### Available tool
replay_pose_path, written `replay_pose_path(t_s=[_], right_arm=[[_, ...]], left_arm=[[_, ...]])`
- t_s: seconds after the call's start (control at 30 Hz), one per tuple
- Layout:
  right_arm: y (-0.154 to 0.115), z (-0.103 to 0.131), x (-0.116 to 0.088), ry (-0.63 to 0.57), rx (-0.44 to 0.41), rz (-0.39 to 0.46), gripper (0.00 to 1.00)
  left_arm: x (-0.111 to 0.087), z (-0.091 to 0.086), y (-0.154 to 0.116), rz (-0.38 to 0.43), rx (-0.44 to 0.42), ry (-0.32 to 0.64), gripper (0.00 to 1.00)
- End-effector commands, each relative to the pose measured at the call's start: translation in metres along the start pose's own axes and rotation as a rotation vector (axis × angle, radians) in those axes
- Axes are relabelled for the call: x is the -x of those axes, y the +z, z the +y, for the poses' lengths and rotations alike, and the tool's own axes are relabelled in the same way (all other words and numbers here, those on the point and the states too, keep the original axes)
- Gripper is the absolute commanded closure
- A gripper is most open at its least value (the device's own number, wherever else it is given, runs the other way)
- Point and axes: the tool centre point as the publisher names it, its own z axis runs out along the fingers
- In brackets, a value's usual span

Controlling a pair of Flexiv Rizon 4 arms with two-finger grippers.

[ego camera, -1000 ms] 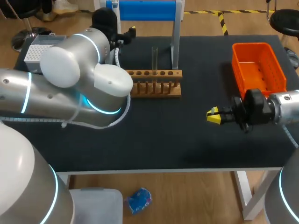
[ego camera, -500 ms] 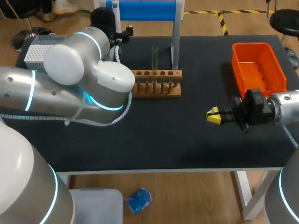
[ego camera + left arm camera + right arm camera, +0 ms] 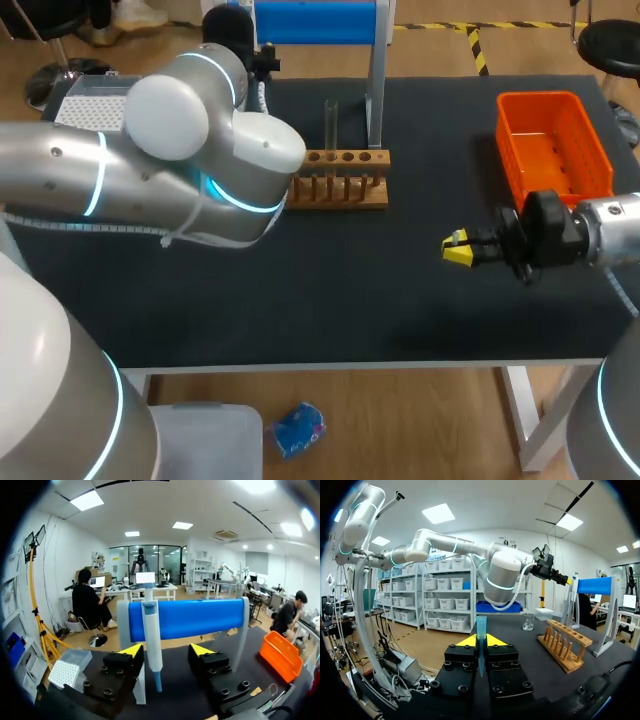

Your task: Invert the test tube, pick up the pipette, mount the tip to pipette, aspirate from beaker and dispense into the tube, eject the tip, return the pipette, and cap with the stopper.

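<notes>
Facing pipette (image 3: 151, 630) w/ L pincer (image 3: 165, 651) open, R pincer (image 3: 481, 641) gripping tip (image 3: 481, 626)

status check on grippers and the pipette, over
Left gripper open, pipette hanging on blue stand, lined up with its fingers, not gripped. Right gripper shut on blue tip. Test tube upright in rack. Nothing blocking the pipette.

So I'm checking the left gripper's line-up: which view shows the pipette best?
The left wrist view: the pipette hangs full-length on the blue stand, just ahead of the open left gripper. In the head view the left arm hides it. The right wrist view shows the distant stand, the pipette too small to tell.
</notes>
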Motion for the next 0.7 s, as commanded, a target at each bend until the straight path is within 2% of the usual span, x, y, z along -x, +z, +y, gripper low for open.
replay_pose_path(t_s=[0.03, 0.33, 0.5, 0.7], right_arm=[[0.000, 0.000, -0.001, 0.000, -0.001, -0.001, 1.00], [0.000, 0.000, -0.001, 0.000, -0.001, -0.001, 1.00], [0.000, 0.000, -0.001, 0.000, -0.001, -0.001, 1.00], [0.000, 0.000, -0.001, 0.000, -0.001, -0.001, 1.00]], left_arm=[[-0.001, -0.001, 0.013, -0.023, -0.007, 0.007, 0.53], [0.014, -0.004, 0.034, -0.052, -0.004, 0.010, 0.53], [0.019, -0.006, 0.044, -0.051, -0.006, 0.013, 0.58], [0.024, -0.007, 0.053, -0.045, 0.003, 0.011, 0.59]])
